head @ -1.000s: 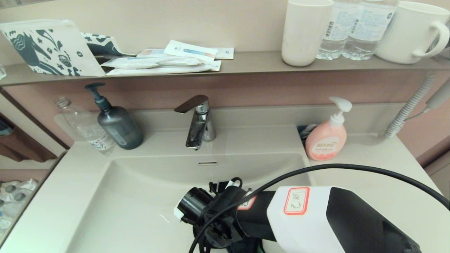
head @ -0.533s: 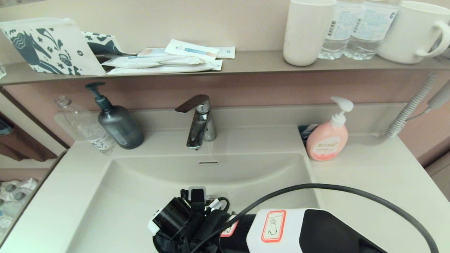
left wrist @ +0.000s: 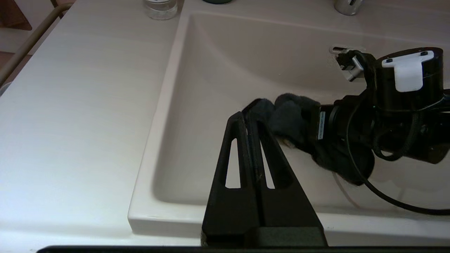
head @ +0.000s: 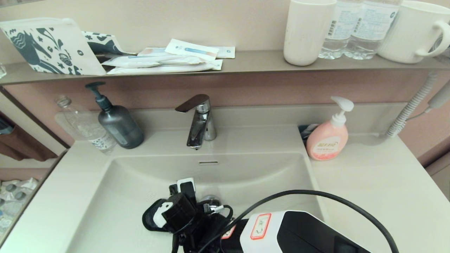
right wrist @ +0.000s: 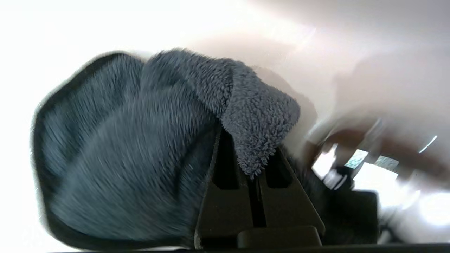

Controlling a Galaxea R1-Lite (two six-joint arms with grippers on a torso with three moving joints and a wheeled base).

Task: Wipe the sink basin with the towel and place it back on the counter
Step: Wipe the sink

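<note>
**Wiping under way, towel not yet returned**

The right gripper (right wrist: 255,182) is down inside the sink basin (head: 116,182), its fingers clenched on the dark grey towel (right wrist: 133,151). In the head view the towel (head: 149,219) shows as a dark fold at about 9 o'clock of the wrist, low in the basin toward its front wall and apart from the chrome drain plug (head: 210,199), which sits near the basin's middle. From the left wrist view the towel (left wrist: 291,123) looks pressed against, or just above, the basin floor; contact cannot be told for certain. The left gripper (left wrist: 251,123) hangs parked over the front rim, fingers closed together on nothing.

Judged from this, the wipe is mid-course: much of the basin, out toward 12 o'clock below the faucet (head: 198,119), may need passes. Left to do: finish wiping, lift the towel out and lay it on the counter (head: 379,182)
</note>
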